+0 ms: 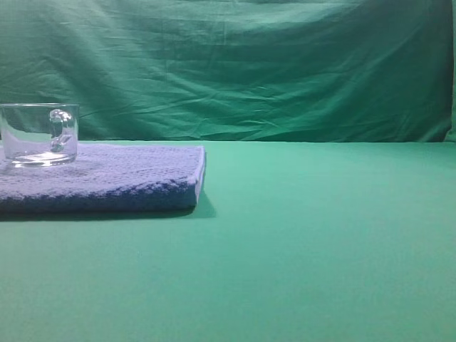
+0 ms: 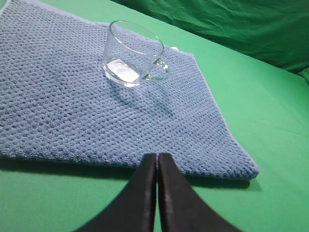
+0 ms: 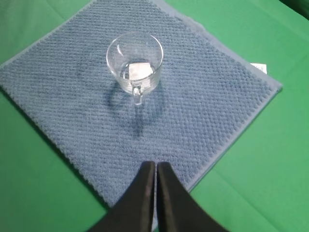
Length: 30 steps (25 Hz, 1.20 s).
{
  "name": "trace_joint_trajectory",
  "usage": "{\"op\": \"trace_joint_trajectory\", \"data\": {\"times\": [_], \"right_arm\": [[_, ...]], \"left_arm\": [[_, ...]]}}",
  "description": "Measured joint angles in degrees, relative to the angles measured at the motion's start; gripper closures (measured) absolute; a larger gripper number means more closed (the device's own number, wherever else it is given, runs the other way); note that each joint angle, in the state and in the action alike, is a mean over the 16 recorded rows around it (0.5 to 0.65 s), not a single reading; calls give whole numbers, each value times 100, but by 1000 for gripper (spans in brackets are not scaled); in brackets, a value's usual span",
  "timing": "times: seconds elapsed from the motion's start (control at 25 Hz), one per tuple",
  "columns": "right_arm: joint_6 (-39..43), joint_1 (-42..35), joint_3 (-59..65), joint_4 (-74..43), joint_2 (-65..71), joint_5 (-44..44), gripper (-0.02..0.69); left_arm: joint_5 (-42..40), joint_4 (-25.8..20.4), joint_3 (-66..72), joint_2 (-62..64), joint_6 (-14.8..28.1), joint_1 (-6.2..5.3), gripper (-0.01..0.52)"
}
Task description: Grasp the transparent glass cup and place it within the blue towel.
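Clear glass cup (image 1: 39, 134), wide and low, thick base, small looped handle; upright and empty, standing on the towel (image 1: 121, 178), well inside its edges. In the right wrist view, cup (image 3: 134, 62) set toward the far half of the towel (image 3: 193, 111), handle turned toward the camera. In the left wrist view, cup (image 2: 133, 53) with handle to the right. Towel (image 2: 63, 106) blue-lavender, nubby weave, folded flat and rectangular, far wider than the cup, lying on the green surface (image 1: 320, 235).

Flat green table surface (image 1: 320, 242) fills the foreground, smooth and evenly lit. A green cloth backdrop (image 1: 249, 64) hangs behind it, creased and draped, meeting the surface along a straight line.
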Motion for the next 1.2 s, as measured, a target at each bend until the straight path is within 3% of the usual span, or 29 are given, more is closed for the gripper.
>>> {"op": "trace_joint_trajectory", "data": {"times": [0.28, 0.68, 0.92, 1.2], "right_arm": [[-10, 0, 1578, -106, -1422, -387, 665], [-19, -180, 2299, -403, -2214, -543, 665], [-19, -822, 2584, -476, -2684, -951, 665], [-19, -2095, 3330, -364, -3684, -1498, 665]], "left_arm": [[0, 0, 0, 0, 0, 0, 514], [0, 0, 0, 0, 0, 0, 514], [0, 0, 0, 0, 0, 0, 514], [0, 0, 0, 0, 0, 0, 514]]}}
